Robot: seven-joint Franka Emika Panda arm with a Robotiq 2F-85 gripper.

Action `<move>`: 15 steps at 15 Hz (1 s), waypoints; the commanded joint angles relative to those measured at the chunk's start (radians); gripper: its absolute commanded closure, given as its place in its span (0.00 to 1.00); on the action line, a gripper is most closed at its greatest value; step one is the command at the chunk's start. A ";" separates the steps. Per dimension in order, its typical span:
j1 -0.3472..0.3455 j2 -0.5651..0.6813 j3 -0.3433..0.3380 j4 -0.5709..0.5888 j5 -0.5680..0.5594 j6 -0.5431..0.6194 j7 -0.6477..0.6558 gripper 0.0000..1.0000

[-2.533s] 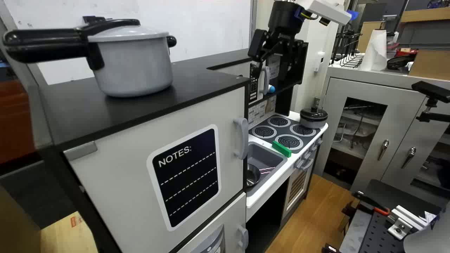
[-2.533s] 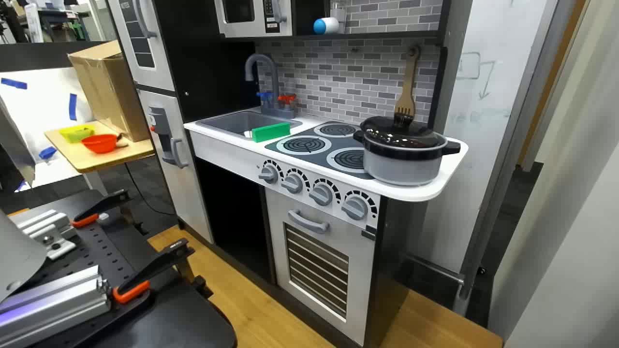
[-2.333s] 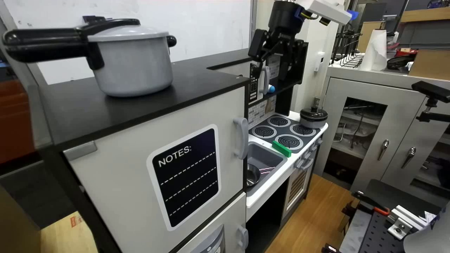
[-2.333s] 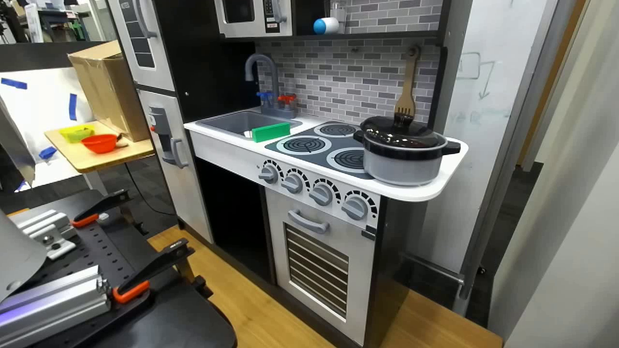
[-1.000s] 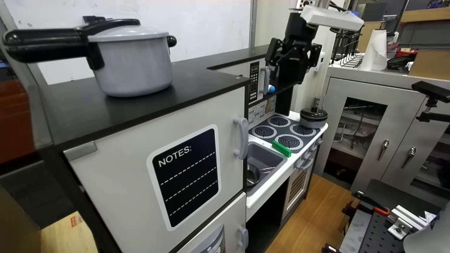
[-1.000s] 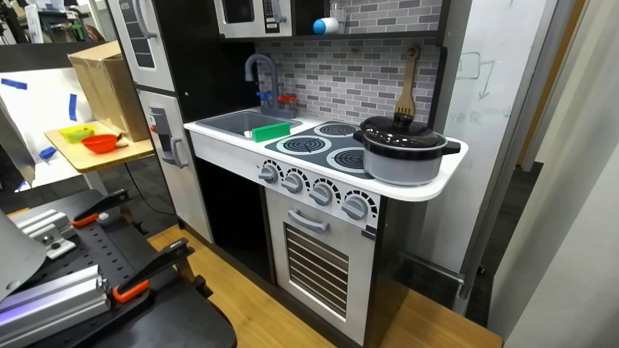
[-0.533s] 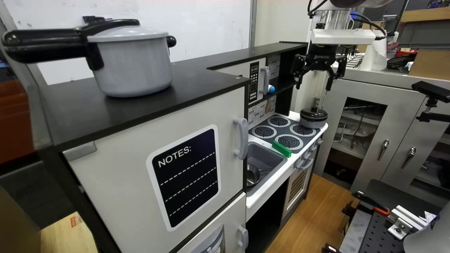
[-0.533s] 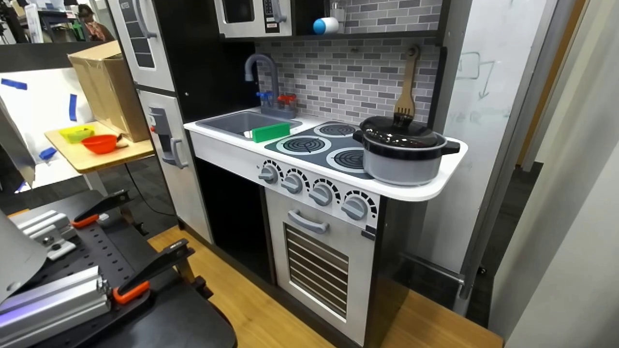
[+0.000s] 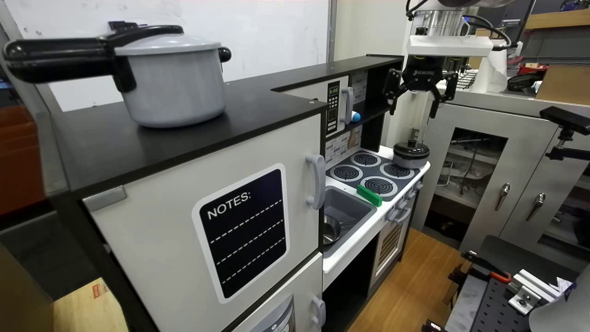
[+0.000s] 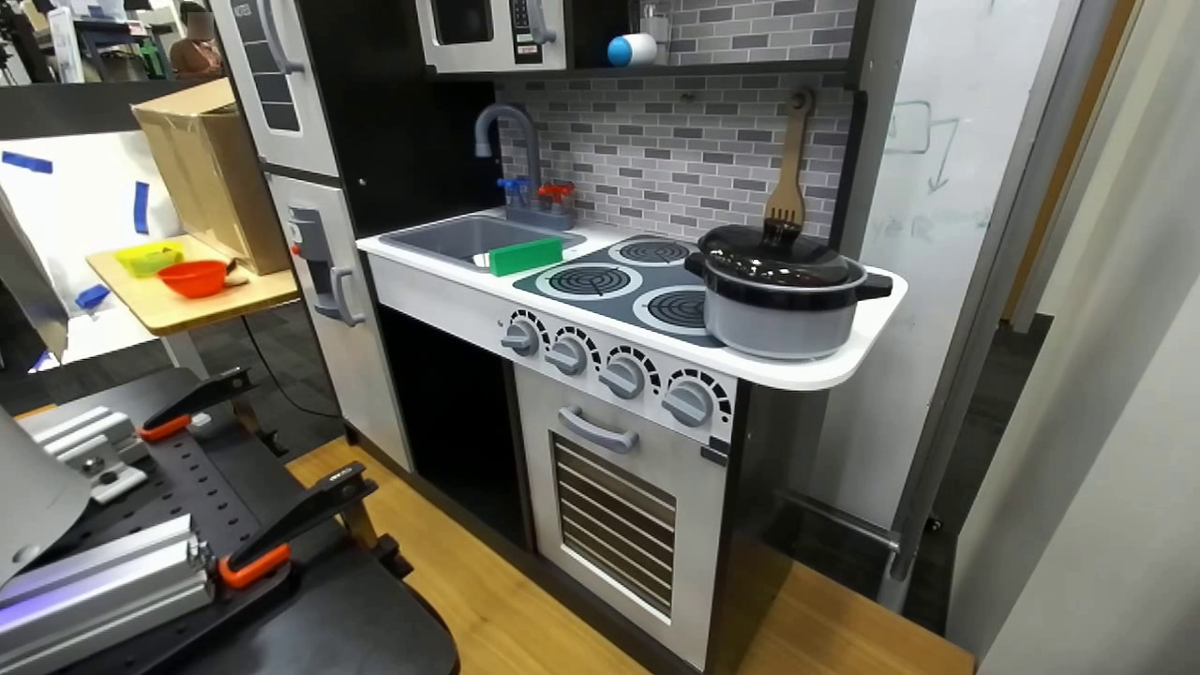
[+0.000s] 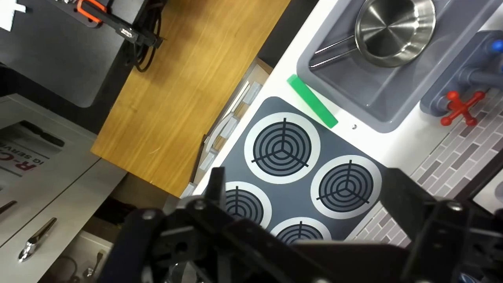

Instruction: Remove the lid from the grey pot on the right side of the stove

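Hovering over the stove (image 11: 289, 200), jaws apart, I judge this the approach; next, descend to the knob (image 10: 779, 237) on the lid (image 10: 755, 262).

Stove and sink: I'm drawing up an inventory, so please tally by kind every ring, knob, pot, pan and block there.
Rings: 4
Knobs: 4
Lidded grey pot: 1
Metal pan, in the sink: 1
Green block: 1
Total: 11
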 commanded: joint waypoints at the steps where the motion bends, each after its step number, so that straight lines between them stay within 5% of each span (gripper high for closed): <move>1: -0.047 0.065 0.005 0.023 -0.094 0.014 0.090 0.00; 6: -0.117 0.162 -0.057 0.079 -0.281 0.023 0.214 0.00; 15: -0.101 0.179 -0.123 0.098 -0.271 0.023 0.211 0.00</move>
